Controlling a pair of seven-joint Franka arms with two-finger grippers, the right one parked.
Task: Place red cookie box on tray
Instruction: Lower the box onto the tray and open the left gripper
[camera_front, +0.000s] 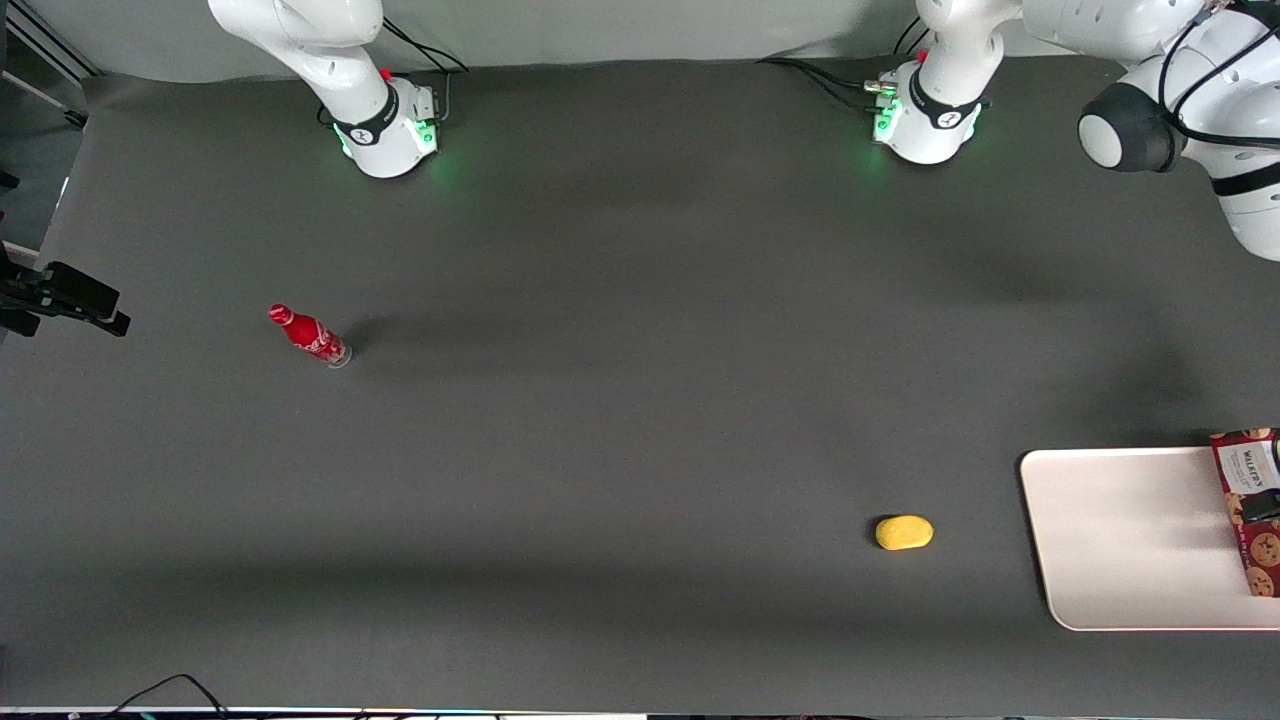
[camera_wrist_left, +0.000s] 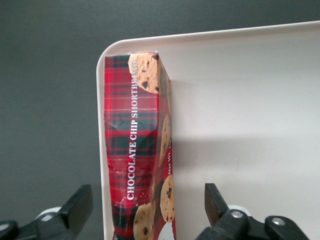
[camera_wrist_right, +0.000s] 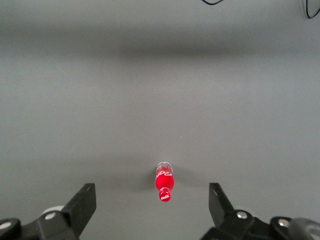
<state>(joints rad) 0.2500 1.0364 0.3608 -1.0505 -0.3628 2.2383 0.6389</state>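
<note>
1. The red cookie box (camera_wrist_left: 137, 150) rests on the tray (camera_wrist_left: 250, 125), tight along one of the tray's short rims near a rounded corner, standing on a narrow long side with its printed spine facing up toward the wrist camera
2. The gripper (camera_wrist_left: 145, 210) hangs directly above the box with its fingers (camera_wrist_left: 77, 205) spread wide; one sits well clear on each side of the carton and neither touches it
3. The box's long axis runs straight away from the wrist, crosswise to the line between the two fingertips, so the jaws straddle its thin width
4. In the front view the box (camera_front: 1250, 510) shows at the working arm's end of the table, lying along the tray's (camera_front: 1120, 540) outer edge
5. Judged from this, the box is already placed and let go; the next move would be a straight lift clear, without nudging the upright carton
</note>
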